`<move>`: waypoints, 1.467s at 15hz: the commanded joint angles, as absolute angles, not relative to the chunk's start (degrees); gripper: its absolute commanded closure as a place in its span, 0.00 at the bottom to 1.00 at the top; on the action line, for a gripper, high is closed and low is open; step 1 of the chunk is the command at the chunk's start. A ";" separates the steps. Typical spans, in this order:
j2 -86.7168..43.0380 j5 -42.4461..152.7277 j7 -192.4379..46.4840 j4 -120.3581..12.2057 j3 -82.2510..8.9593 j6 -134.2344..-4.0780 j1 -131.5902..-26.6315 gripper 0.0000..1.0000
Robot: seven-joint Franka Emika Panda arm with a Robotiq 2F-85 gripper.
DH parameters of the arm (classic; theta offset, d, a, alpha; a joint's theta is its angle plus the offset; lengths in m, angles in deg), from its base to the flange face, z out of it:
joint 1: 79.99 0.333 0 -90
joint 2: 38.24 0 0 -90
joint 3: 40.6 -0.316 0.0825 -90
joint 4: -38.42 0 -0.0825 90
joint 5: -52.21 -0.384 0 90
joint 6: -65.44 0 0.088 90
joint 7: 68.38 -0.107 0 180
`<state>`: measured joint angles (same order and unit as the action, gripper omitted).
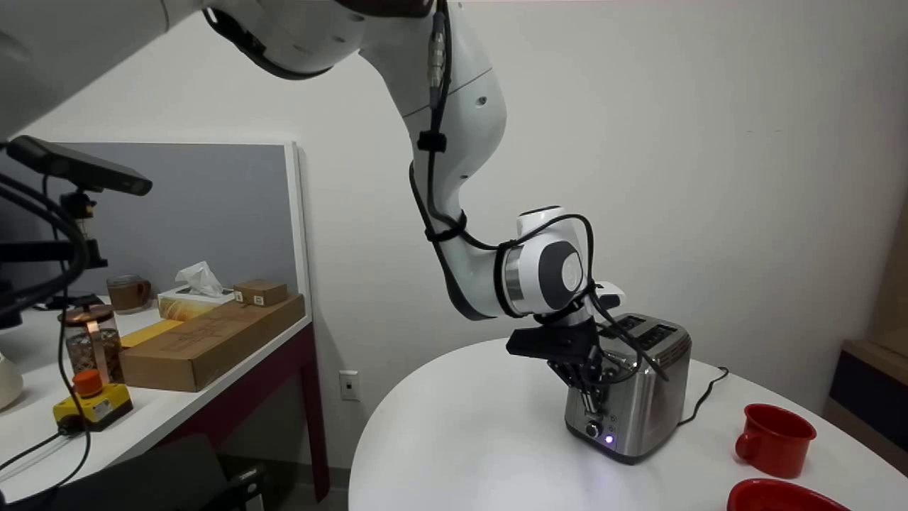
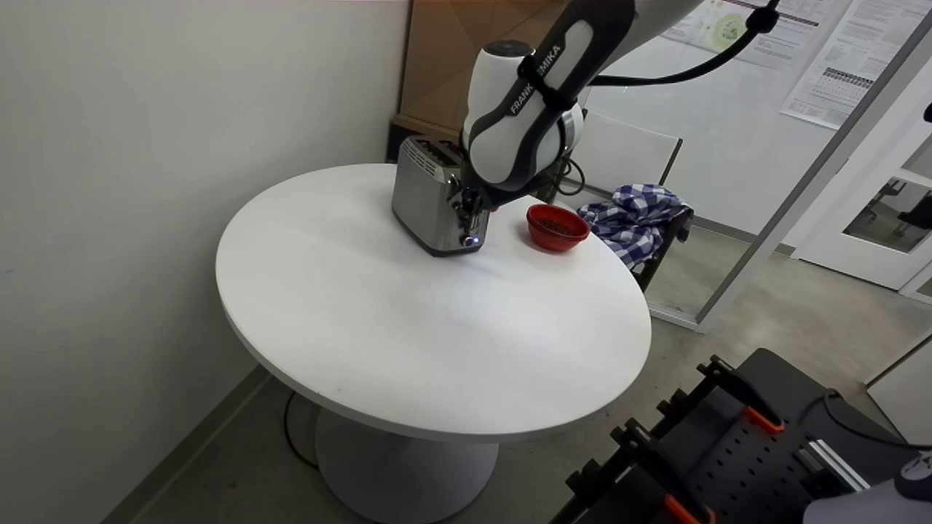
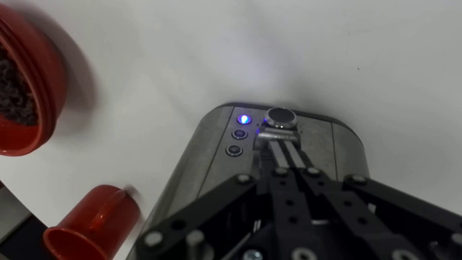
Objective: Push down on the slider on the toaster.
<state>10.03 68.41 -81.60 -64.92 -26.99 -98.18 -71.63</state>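
The end effector (image 3: 285, 148) is standing clenched, nearest in the wrist view, its tips ending at the slider (image 3: 277, 135), which is sitting just beside the dial (image 3: 280, 116). Only an exterior view is showing the power cord (image 1: 702, 399), lying across the toaster (image 1: 645, 397) from the end effector. The toaster is pointing its slider end at the end effector, its long axis running back from there. The round white counter (image 2: 437, 335) is spreading widely under the end effector, its edge curving well apart.

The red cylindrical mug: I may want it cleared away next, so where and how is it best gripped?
The red cylindrical mug is probably best pinched at its rim, opposite the handle, from above. It stands upright, mouth open, so the black pincer, once opened, could straddle that rim. In an exterior view the handle juts left, leaving the right side freer.
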 commanded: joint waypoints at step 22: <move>-17.62 48.80 -74.99 -77.10 -38.32 -59.38 -80.65 0.00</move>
<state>-7.40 52.21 -78.28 -71.09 -35.70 -69.14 -78.41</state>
